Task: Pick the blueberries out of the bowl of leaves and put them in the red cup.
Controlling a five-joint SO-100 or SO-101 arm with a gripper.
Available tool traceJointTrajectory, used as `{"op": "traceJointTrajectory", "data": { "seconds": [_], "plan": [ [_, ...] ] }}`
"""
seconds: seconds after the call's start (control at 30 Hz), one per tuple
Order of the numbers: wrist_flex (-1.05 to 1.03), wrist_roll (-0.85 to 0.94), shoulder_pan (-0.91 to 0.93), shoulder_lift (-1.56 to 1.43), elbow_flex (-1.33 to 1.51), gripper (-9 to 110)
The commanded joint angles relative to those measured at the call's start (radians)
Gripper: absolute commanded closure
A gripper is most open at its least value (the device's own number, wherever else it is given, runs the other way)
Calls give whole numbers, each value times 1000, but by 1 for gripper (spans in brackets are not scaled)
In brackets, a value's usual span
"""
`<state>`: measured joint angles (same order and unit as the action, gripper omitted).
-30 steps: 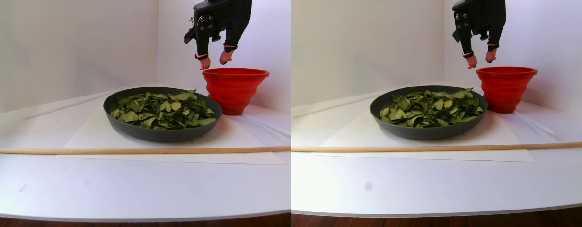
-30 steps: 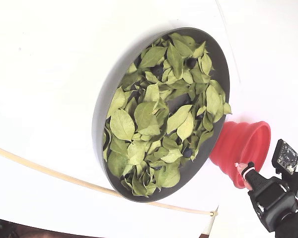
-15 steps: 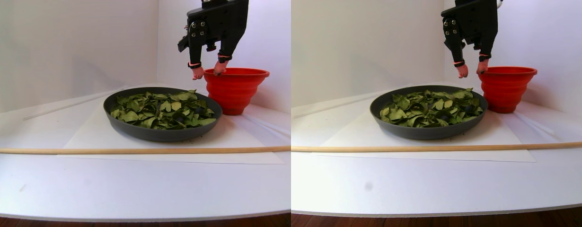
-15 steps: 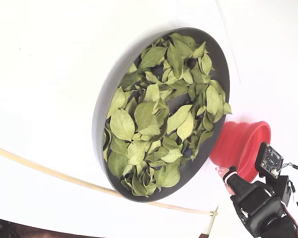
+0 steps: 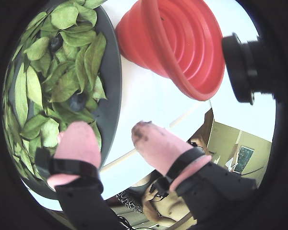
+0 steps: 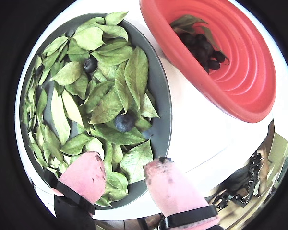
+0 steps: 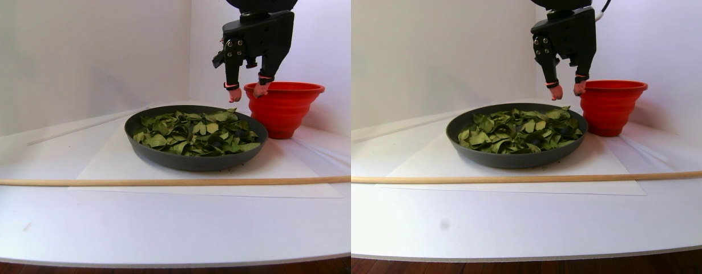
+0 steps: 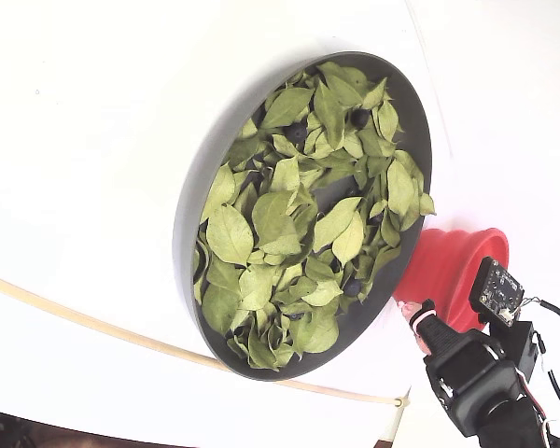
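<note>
Fingers (image 7: 247,93) now lower, nearer bowl (image 7: 157,154)

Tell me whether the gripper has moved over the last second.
Yes. In the stereo pair view the gripper has come down and shifted left, from above the red cup rim toward the bowl edge, jaws open and empty.

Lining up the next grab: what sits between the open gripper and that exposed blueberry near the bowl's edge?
In a wrist view, only overlapping leaves lie between the gripper and the blueberry, all inside the bowl.

Black hand (image 6: 122,175) with pink-capped fingertips (image 6: 169,188).
</note>
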<state>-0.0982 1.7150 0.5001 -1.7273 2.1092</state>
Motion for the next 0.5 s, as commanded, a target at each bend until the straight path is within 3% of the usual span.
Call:
{"op": "traceJointTrajectory", "data": {
  "seconds": [0.0,0.47],
  "plan": [
    [29,5,-3,-2,-9,86],
    [109,14,-6,101,-25,85]
  ]
}}
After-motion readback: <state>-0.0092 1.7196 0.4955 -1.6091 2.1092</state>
